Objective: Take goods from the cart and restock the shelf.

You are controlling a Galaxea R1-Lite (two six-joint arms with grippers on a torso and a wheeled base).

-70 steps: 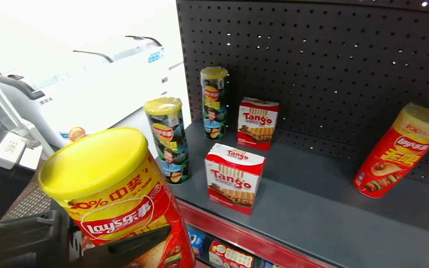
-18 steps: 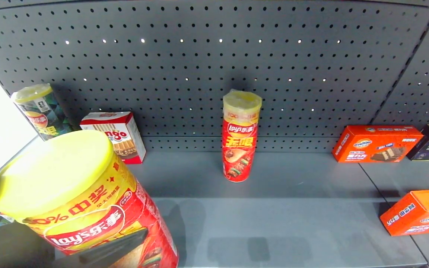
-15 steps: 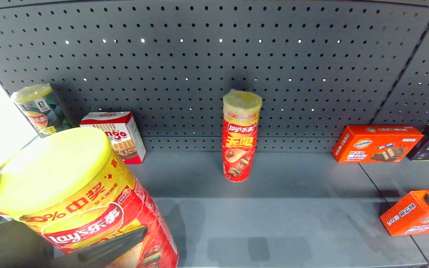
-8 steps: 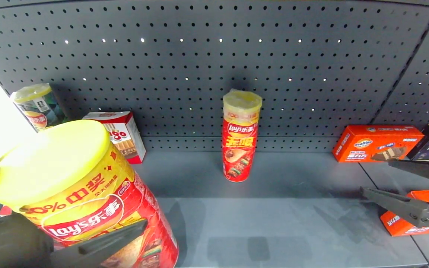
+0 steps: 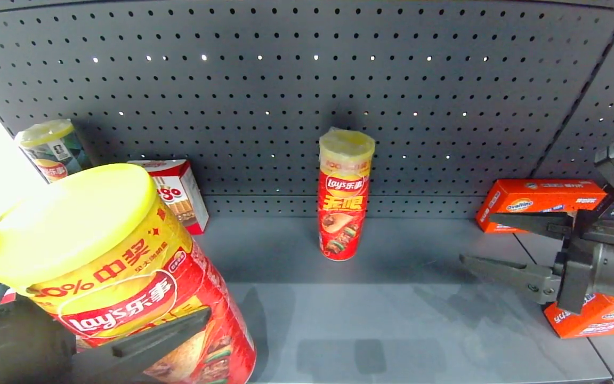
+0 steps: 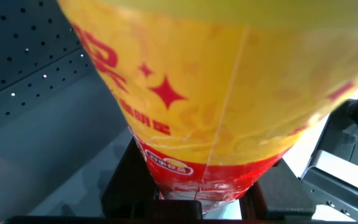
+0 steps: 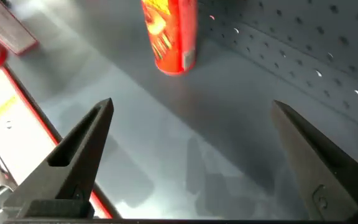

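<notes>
A big red chips can (image 5: 120, 277) with a yellow lid tilts at the lower left of the head view, off the shelf's front-left part. My left gripper (image 5: 88, 346) is shut on its lower body, and the can (image 6: 216, 93) looms close in the left wrist view above the gripper (image 6: 201, 190). A slimmer red chips can (image 5: 344, 194) stands upright at the back middle of the grey shelf (image 5: 371, 330). My right gripper (image 5: 476, 239) hovers open and empty over the shelf's right part. From that wrist the slim can (image 7: 171, 34) lies beyond the open gripper (image 7: 192, 104).
At the back left stand a dark chips can (image 5: 51, 149) and a red-and-white wafer box (image 5: 182, 192). Orange boxes lie at the back right (image 5: 539, 202) and front right (image 5: 589, 317). A pegboard wall (image 5: 285, 80) backs the shelf. The shelf's front edge (image 7: 17, 93) is red.
The head camera swung from the shelf's left end to its middle. In the last second my open right gripper came in from the right over the shelf. The held can shifted slightly.
</notes>
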